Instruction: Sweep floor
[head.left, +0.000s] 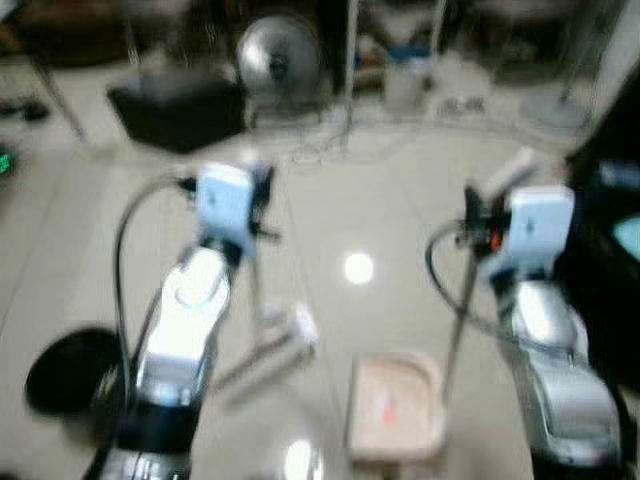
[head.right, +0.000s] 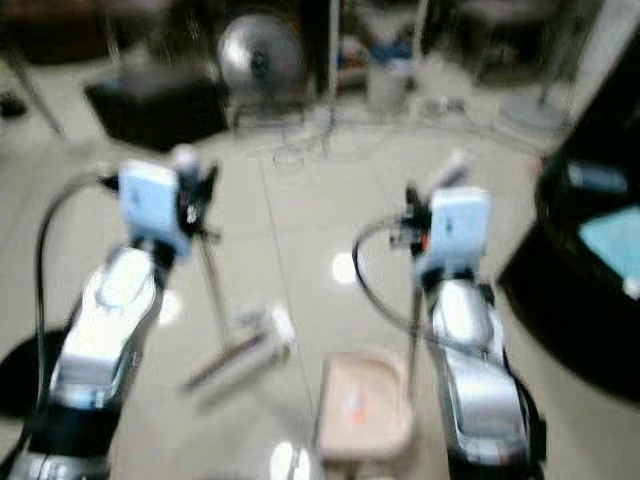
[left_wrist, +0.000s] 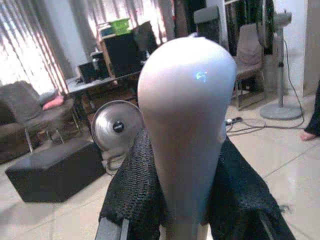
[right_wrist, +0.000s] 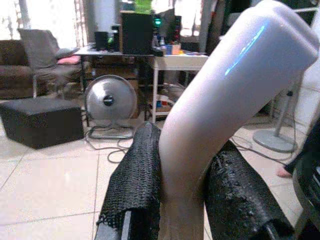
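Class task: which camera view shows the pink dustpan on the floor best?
The left eye view: the dustpan lies whole on the tiles, though blurred. The right eye view shows it too, nearer the frame's bottom edge. The right wrist view shows its pale handle clamped in the right gripper.

A round silver floor fan (head.left: 278, 58) stands on the tiled floor (head.left: 380, 190) at the far side of the room, with loose cables (head.left: 330, 140) trailing in front of it. Just beside the fan sits a low black ottoman (head.left: 180, 108). Behind them is a desk (right_wrist: 177, 61) carrying a black speaker (right_wrist: 136, 32) and small clutter. A grey armchair (left_wrist: 32, 112) with a pink cushion (left_wrist: 52, 102) stands near striped curtains (left_wrist: 22, 45). A tall pedestal fan (left_wrist: 280, 60) stands well apart from the round fan, its round base (head.left: 553, 108) on the tiles. A white bucket (head.left: 405, 82) sits near the desk legs. A bright ceiling-light reflection (head.left: 358, 267) shows on the floor.
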